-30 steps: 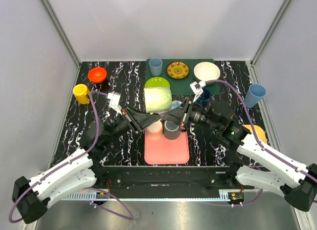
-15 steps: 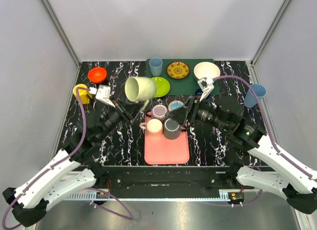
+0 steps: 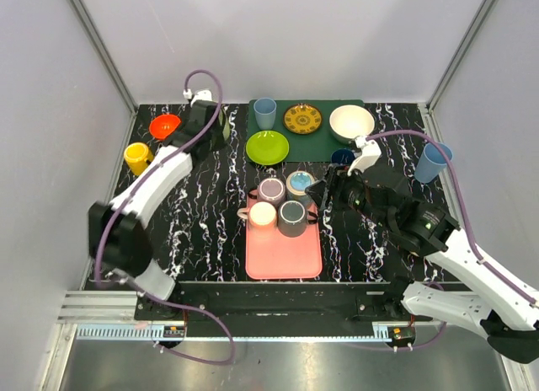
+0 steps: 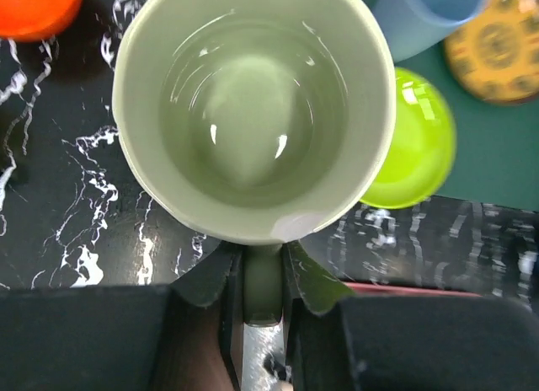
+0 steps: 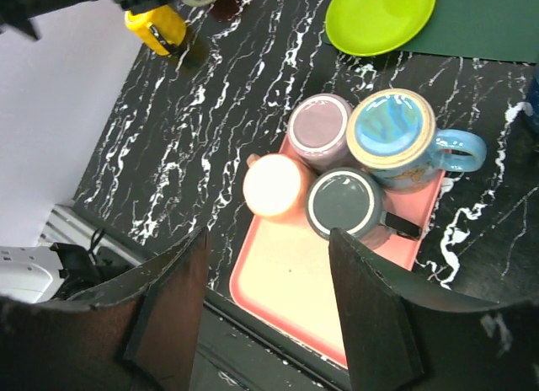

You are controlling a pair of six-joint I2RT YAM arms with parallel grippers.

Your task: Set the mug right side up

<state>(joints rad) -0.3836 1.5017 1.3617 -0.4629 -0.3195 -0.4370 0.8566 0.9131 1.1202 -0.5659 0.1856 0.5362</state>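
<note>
The left pincer (image 4: 263,273) is pinching the pale green mug (image 4: 253,113) by its handle (image 4: 263,294), one finger on each side of the loop. And look at the left wrist view: the rim is a full circle and the glossy inside bottom is staring straight back up. That puts the mug's long axis close to vertical, mouth upward, with the handle pointing back toward the pincer.

Where is it? Out at the far left of the black marbled surface (image 4: 59,206), between the orange bowl (image 4: 34,8) and the lime plate (image 4: 417,138). Whether the base is touching the surface or hanging just above it, I can't tell, because the mug's own body hides that.

The right pincer (image 5: 269,239) is spread wide and holding nothing, hovering over the pink tray (image 5: 286,298), well apart from the mug. So the left arm is the only one in play. My read: what's left is a straight drop along that vertical axis, then a release of the handle.
</note>
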